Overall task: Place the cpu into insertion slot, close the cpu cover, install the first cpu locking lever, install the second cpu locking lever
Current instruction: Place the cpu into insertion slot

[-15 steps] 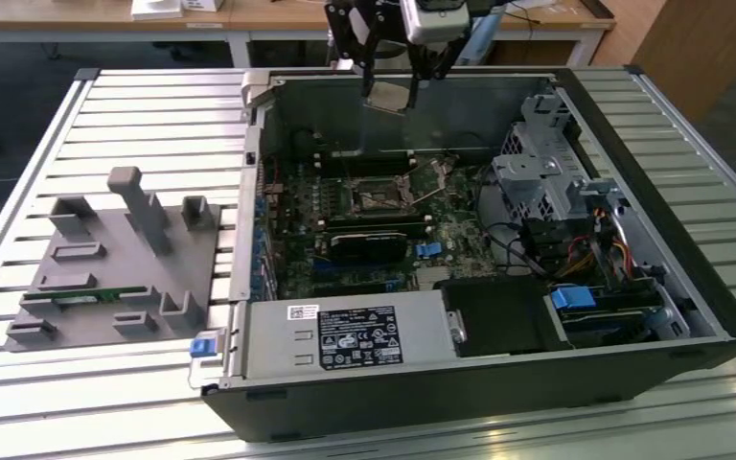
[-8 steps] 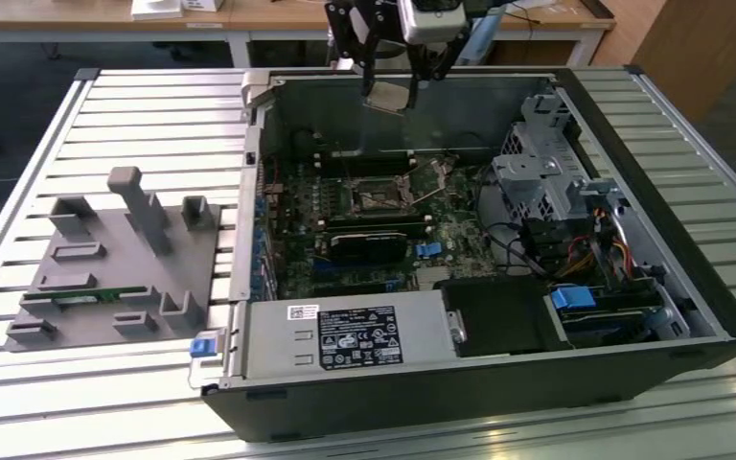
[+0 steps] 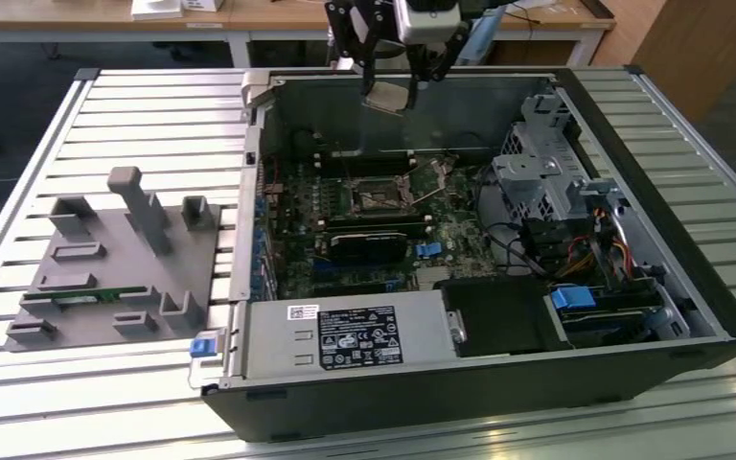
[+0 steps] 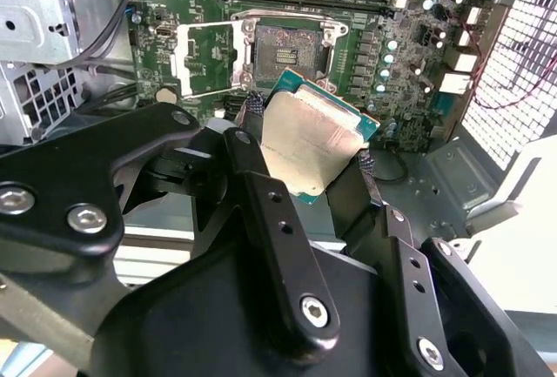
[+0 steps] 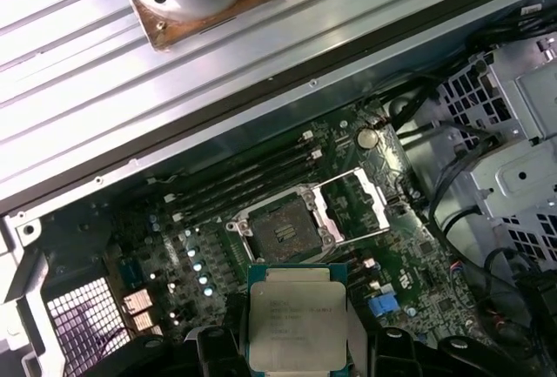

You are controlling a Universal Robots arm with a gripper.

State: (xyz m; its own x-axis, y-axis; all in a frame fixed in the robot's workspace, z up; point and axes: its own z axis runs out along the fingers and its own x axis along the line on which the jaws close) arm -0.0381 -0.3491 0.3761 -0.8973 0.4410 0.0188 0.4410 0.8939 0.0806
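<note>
Hovering above the insertion slot (image 5: 280,229), the gripper (image 4: 309,138) clamps the cpu (image 5: 296,320).

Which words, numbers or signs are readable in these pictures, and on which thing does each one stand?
None can be read.
The label on the power supply: print too small.
Top of the cpu, held in the gripper: faint lines, too blurred.
</note>
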